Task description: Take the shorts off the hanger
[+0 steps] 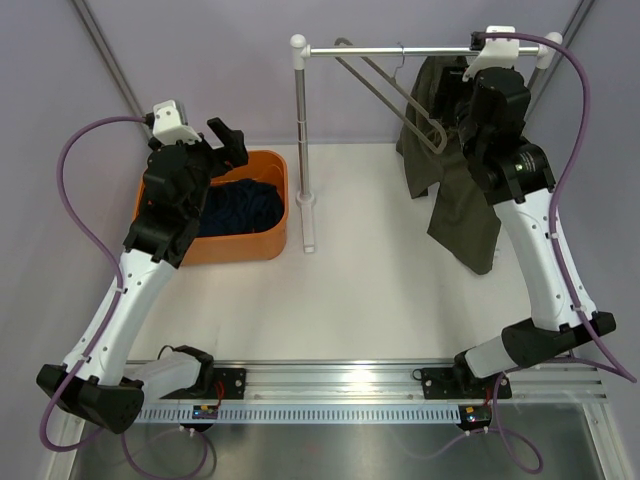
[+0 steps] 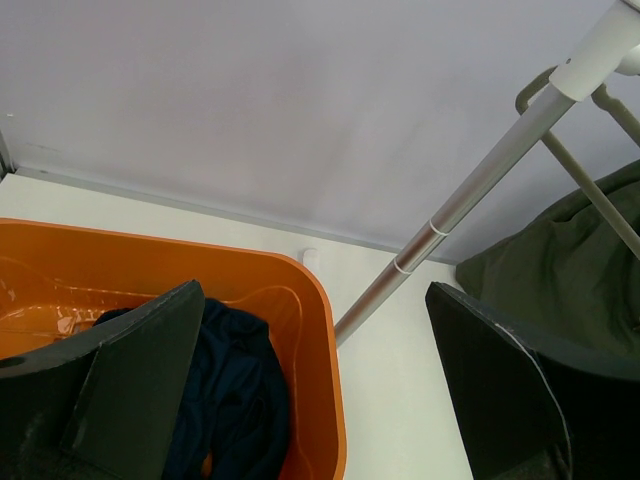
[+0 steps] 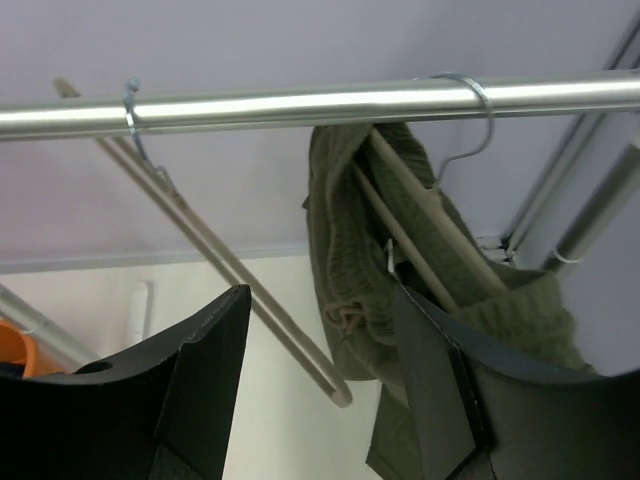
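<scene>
olive shorts (image 1: 462, 215) partly hidden behind right arm (image 1: 532, 235), navy shorts (image 1: 240, 205) bunched in bin (image 1: 262, 246)

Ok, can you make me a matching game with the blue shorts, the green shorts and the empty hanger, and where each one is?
Things:
1. blue shorts
2. green shorts
3. empty hanger

Places:
A. hanging up at the right end of the rail
B. hooked on the rail with nothing on it
C. lying in the orange bin

Pairs: 1-C, 2-A, 3-B
</scene>
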Motion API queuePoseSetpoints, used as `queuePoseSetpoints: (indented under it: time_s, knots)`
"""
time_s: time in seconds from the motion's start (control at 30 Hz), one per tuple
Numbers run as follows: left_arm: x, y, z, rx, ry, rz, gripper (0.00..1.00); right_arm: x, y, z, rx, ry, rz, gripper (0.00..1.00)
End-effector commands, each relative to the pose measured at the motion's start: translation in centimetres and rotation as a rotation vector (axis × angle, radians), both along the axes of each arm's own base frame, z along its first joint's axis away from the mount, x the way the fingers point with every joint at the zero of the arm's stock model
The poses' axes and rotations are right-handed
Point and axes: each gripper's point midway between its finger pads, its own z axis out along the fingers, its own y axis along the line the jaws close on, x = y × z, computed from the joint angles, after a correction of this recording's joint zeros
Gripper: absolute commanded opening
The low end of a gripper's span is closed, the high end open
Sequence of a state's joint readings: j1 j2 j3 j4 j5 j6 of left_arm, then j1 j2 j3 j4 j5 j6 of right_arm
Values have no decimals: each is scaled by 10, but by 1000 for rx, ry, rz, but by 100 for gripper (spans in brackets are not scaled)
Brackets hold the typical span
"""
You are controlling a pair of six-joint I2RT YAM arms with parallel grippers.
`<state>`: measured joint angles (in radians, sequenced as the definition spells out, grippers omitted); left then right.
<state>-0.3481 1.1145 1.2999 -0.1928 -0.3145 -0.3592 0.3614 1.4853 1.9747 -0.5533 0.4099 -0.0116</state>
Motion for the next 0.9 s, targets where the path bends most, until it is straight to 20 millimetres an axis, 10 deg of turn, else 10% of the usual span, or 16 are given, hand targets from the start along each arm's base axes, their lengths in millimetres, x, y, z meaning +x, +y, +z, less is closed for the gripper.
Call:
queuePoseSetpoints:
  time_s: [0.0, 0.63, 0.87]
  knots:
    - [-1, -5, 11, -17, -45, -26, 99, -11, -34, 26, -3, -76, -135, 67]
    - [0, -6, 6, -2, -37, -34, 99, 104, -65, -19, -30, -42, 0, 64]
    - [3, -5, 4, 10, -34, -23, 99, 118, -74, -32, -17, -14, -39, 60]
